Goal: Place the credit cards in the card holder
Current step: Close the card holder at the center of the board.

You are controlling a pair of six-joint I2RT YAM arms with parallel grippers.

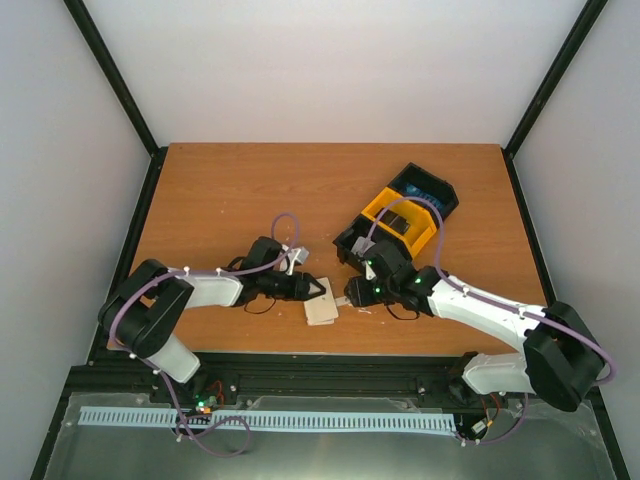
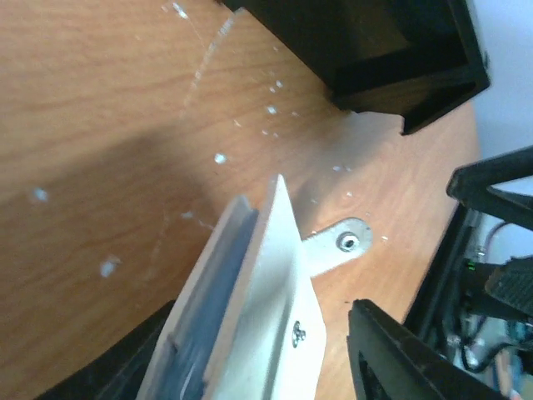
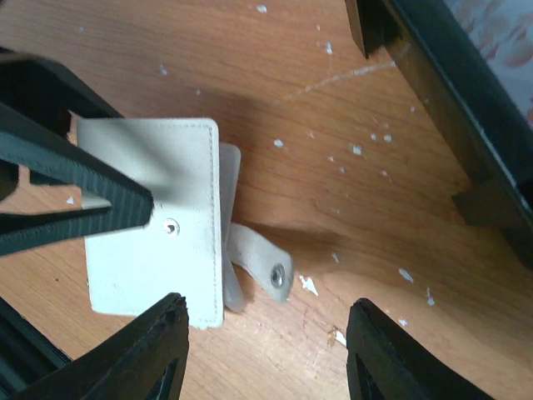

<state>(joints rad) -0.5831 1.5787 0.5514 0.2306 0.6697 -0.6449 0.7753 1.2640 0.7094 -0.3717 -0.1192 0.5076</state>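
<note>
From where I stand, the left hand (image 1: pixel 310 289) reaches in low over the tabletop (image 1: pixel 220 200). It is turned so that its fingers lie on either face of the card holder (image 1: pixel 322 303). They are spread, with a clear gap against one face, so I judge the holder straddled rather than pinched. The holder sits close to the near edge of the tabletop, about midway along it, cream-beige and folded over. Down its open fold I can see a blue-grey edge that looks like a credit card (image 2: pixel 208 304) already tucked in, though I cannot tell how many are inside. Its strap (image 3: pixel 265 262) lies loose on the wood, unsnapped. Just to the right, the right hand (image 1: pixel 352 296) hovers over the holder's corner and strap, fingers wide apart and gripping nothing. Farther right and back stands the black-and-yellow tray (image 1: pixel 378 206), and I cannot make out whether any cards remain in it. I see no loose card on the wood. My guess is that at least one card is in, and that checking the tray and fastening the strap may be what is left.
</note>
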